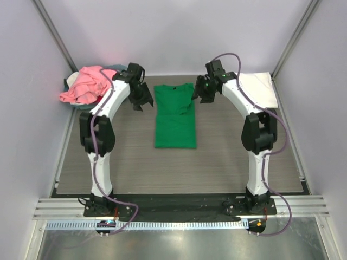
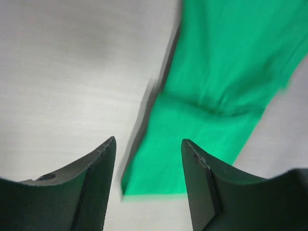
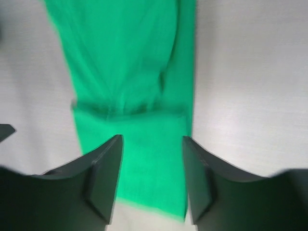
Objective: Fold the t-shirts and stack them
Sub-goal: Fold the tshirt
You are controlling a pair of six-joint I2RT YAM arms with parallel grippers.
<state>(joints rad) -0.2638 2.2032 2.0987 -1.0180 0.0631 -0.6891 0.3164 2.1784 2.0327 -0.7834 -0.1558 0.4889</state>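
Mostly the table (image 1: 244,168) fills the top view, with both arms on its near edge. The left arm (image 1: 100,135) rises from its base, bends at the elbow and leans forward toward the far side. The right arm (image 1: 259,132) makes the same arch, like a mirror.

Between them the green shirt (image 1: 174,122) lies flat in the far middle of the table. It is folded to a long narrow strip, with the collar at the far end. A pink shirt (image 1: 87,84) is heaped in the basket (image 1: 80,106) at the far left corner. A white shirt (image 1: 259,86) lies flat at the far right corner.

The left gripper (image 1: 140,100) hangs just beside the collar end of the green shirt, on its left. The right gripper (image 1: 204,95) hangs just beside it on the right.

Both wrist views are blurred. In each one the jaws stand apart and hold nothing, and the green cloth (image 2: 226,72) (image 3: 125,62) shows below them.
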